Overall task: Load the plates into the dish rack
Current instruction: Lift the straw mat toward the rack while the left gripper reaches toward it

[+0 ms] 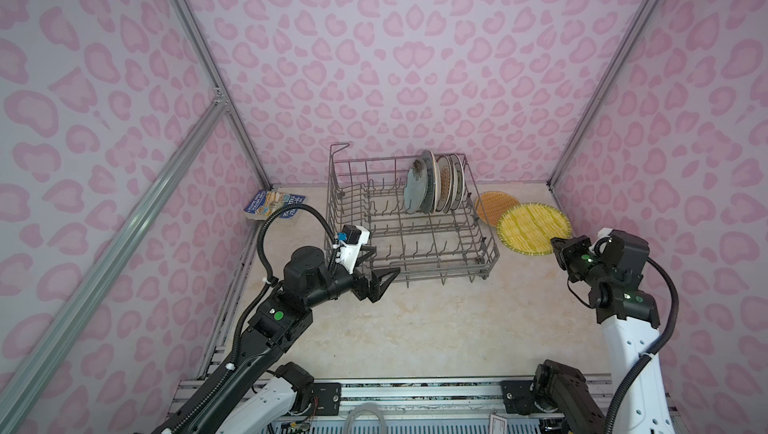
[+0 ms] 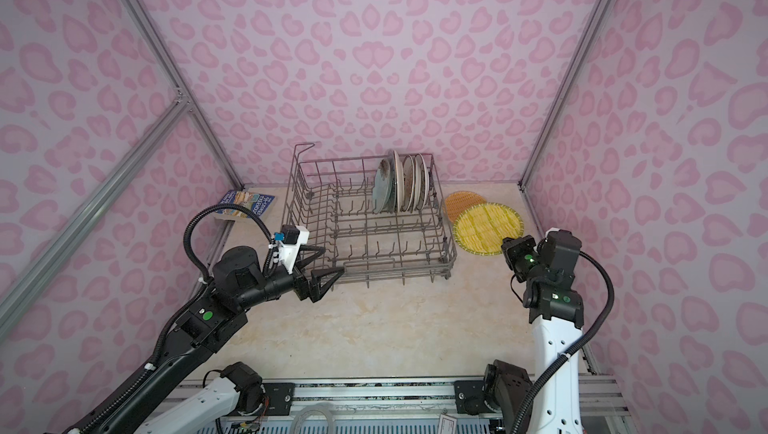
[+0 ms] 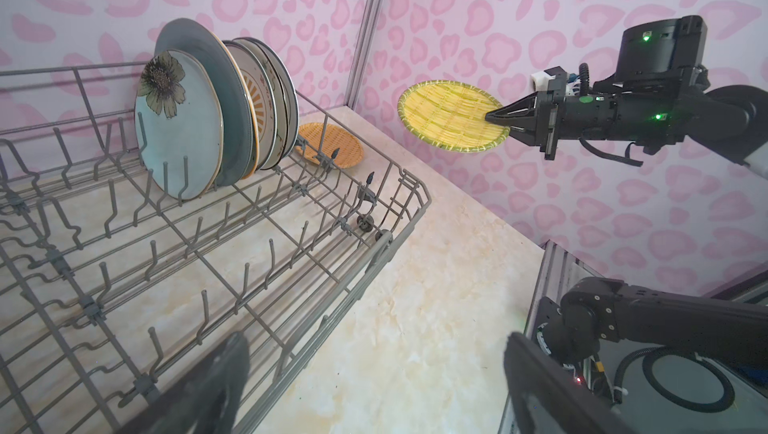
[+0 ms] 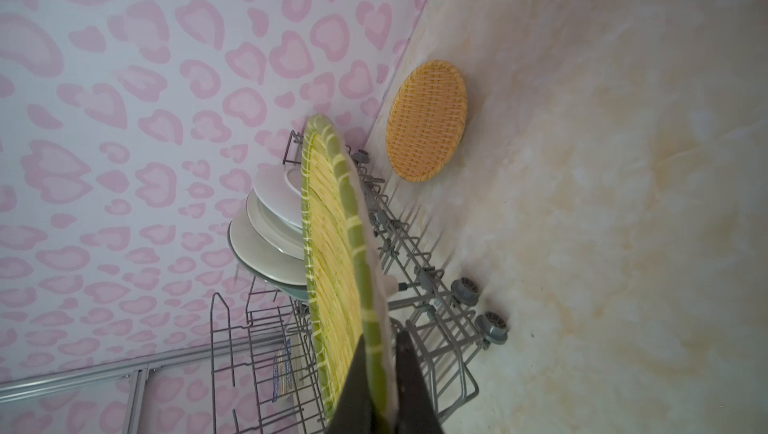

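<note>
Plainly, the right pincer (image 3: 496, 120) was pinching the yellow plate (image 1: 534, 228) by its near rim. It held the plate almost level and clear of the bench (image 1: 415, 328), at the right of both top views. The rack (image 1: 440, 271) lay to its left, with the racked plates (image 1: 432, 185) on edge in its upper right corner. The orange plate (image 1: 490, 203) lay flat just beside that corner. The left pincer (image 1: 380, 262) hung spread and empty at the rack's lower left corner. I judged the yellow plate needed tipping on edge and carrying leftward, and the right arm was nearer.
</note>
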